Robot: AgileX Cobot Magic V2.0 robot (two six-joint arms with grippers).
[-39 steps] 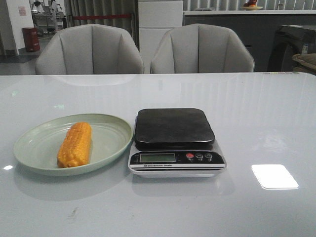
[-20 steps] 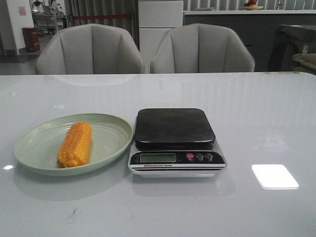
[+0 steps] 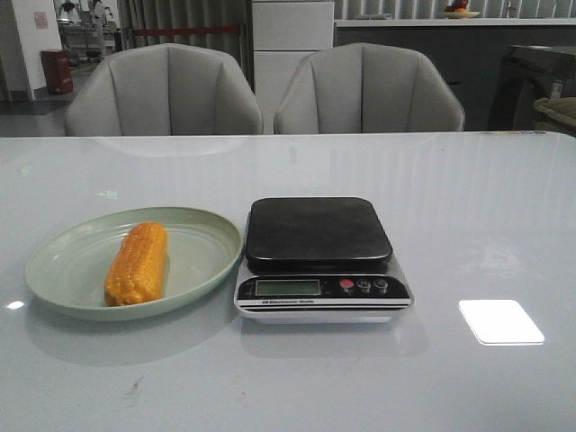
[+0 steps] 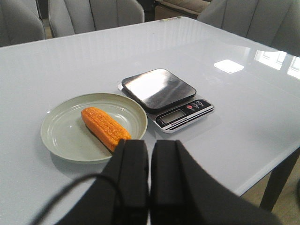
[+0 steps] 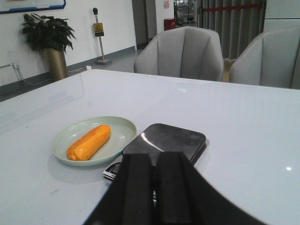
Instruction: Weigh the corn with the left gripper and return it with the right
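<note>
The corn point(image 3: 137, 264) lies lengthwise on a pale green plate point(image 3: 207, 236) at the left of the table, beside a digital scale point(image 3: 319, 234) with a bare black pan. Neither gripper shows in the front view. In the left wrist view my left gripper point(image 4: 150, 143) is shut and empty, held above the table's near side, short of the corn point(image 4: 105, 127) and the plate point(image 4: 61, 136). In the right wrist view my right gripper point(image 5: 154, 157) is shut and empty, high over the near side of the scale point(image 5: 166, 140), with the corn point(image 5: 89, 141) off to one side.
Two grey armchairs point(image 3: 164, 90) stand behind the table's far edge. A bright patch of reflected light point(image 3: 500, 321) lies on the glossy white tabletop right of the scale. The table's corner and a leg point(image 4: 276, 183) show in the left wrist view.
</note>
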